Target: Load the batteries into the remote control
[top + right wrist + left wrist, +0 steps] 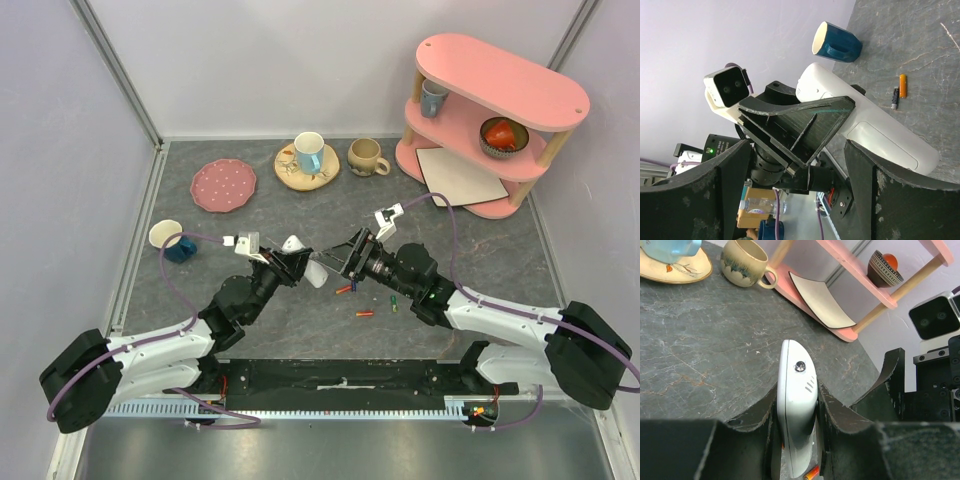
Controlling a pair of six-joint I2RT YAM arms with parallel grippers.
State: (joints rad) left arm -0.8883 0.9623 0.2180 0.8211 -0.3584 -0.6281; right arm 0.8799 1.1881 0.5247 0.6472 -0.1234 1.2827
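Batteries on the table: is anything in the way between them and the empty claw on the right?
Nothing visible. The batteries lie bare on the table well below the open right claw. The remote, gripped by the left claw, hangs in front of that claw, not over them.

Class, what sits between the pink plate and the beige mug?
A cream plate carrying a pale blue cup, shown in the top view.

Left fingers (842, 416) tight, right fingers (700, 190) wide.
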